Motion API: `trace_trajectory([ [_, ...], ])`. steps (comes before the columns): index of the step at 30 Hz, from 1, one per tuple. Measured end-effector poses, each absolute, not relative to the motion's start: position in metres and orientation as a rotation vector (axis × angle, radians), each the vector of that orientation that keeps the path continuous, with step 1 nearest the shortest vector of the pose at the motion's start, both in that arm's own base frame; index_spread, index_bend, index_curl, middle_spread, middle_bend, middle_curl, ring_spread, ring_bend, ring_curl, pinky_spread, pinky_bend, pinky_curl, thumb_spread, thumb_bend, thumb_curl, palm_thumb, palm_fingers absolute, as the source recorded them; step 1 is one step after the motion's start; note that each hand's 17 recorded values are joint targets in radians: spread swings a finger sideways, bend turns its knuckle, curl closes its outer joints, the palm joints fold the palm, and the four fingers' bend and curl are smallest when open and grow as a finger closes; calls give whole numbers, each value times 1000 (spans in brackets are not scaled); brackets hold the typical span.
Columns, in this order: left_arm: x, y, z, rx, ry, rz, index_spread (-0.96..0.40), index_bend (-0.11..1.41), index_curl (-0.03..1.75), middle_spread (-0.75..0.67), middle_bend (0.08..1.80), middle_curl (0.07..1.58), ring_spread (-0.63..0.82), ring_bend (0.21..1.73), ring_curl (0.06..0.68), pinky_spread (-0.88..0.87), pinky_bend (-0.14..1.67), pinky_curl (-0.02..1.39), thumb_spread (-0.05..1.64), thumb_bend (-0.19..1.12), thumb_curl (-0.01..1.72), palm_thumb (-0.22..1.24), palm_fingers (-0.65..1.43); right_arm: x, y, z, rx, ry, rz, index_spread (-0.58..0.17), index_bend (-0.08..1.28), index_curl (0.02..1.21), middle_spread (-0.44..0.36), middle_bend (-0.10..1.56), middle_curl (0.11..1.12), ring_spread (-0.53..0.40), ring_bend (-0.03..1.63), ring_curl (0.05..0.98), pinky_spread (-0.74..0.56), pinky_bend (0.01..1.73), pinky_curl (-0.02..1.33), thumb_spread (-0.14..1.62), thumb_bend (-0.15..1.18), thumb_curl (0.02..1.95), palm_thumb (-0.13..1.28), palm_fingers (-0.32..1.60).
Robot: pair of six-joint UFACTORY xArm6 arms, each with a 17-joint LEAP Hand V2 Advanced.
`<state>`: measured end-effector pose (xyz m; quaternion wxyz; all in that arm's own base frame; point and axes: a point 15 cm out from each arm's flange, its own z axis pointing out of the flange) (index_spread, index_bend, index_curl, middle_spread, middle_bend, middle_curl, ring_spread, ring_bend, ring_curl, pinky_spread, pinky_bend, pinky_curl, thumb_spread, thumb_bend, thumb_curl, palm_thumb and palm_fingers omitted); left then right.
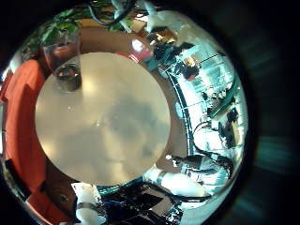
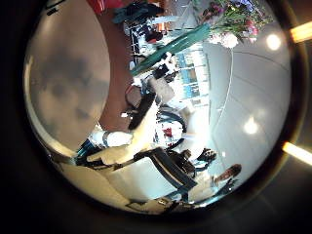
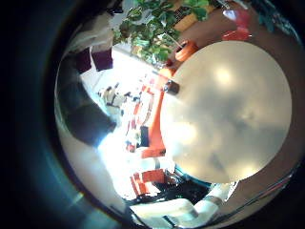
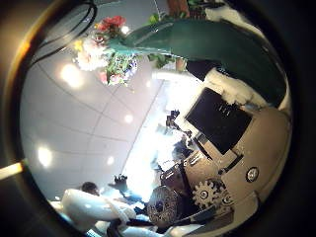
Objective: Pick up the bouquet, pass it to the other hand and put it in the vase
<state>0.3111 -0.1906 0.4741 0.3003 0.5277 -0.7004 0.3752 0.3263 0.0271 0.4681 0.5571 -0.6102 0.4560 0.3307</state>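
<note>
Your right hand (image 4: 232, 118) is clenched on the bouquet (image 4: 109, 49); left hand is empty. The vase (image 1: 67, 75) on the tabletop (image 1: 103, 117) stands empty, so placing remains.

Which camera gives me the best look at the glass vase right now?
The left little finger side palm view: the clear glass vase stands upright near the edge of the round table. The right little finger side view shows it tiny; both thumb side views miss it.

One round table (image 1: 103, 117), below both palms. One vase (image 1: 67, 75) on it, at its rim. One bouquet (image 4: 104, 49), near the right palm.
</note>
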Motion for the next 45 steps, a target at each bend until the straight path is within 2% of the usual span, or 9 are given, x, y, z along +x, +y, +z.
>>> trace_trajectory([
  [12,299,-226,518,1138,-1648,1129,87,154,374,238,260,392,360,634,154,339,291,306,976,-32,328,199,335,307,80,441,-1547,994,910,-220,1199,895,-112,1401,773,-188,1456,699,-192,1354,682,851,26,1246,1095,1137],
  [21,296,-231,545,998,-1508,1193,161,146,315,250,328,406,403,690,161,372,361,328,943,-26,335,211,313,299,95,423,-1609,983,936,-218,1207,889,-113,1402,770,-190,1455,703,-195,1338,723,865,6,1277,1089,1130],
  [24,300,-232,546,995,-1475,1193,120,192,326,139,483,451,334,678,149,326,320,310,944,-10,348,273,455,300,106,416,-1641,982,939,-219,1207,888,-113,1405,770,-191,1454,705,-197,1333,737,870,2,1287,1089,1128],
  [27,298,-237,548,980,-1404,1152,31,233,362,15,655,528,129,716,150,177,336,311,966,20,371,412,688,300,110,414,-1650,980,943,-219,1207,887,-113,1406,769,-191,1454,707,-198,1328,747,874,-2,1294,1089,1127],
  [33,290,-247,540,930,-1275,1047,-161,232,435,-197,748,689,-284,1137,312,-217,759,471,949,54,424,669,1100,302,119,414,-1676,984,927,-219,1209,884,-113,1407,768,-192,1452,710,-201,1313,772,882,-2,1307,1086,1128],
  [37,291,-247,538,928,-1271,1053,-325,485,573,-320,857,810,-378,1319,416,-358,1065,616,922,143,505,925,1267,307,120,414,-1684,1004,895,-220,1210,884,-113,1410,767,-194,1449,713,-204,1307,787,887,-9,1310,1074,1122],
  [41,293,-247,546,924,-1295,1109,-443,689,710,-402,969,896,-406,1427,474,-430,1196,706,935,161,562,1006,1161,314,117,411,-1675,1030,862,-224,1184,883,-118,1395,765,-195,1437,711,-219,1293,789,901,-58,1243,934,1091],
  [44,294,-243,552,922,-1317,1154,-502,771,794,-443,1030,945,-407,1484,504,-463,1247,758,952,174,603,1048,1103,315,112,399,-1633,1068,874,-240,1089,859,-128,1323,741,-203,1407,689,-258,1261,761,924,-55,1148,864,1023],
  [45,296,-240,555,924,-1323,1172,-517,791,819,-453,1045,958,-406,1496,510,-472,1256,772,959,176,616,1056,1090,314,110,394,-1616,1080,886,-257,1007,851,-136,1270,725,-209,1400,681,-294,1253,752,938,-54,1092,827,958],
])
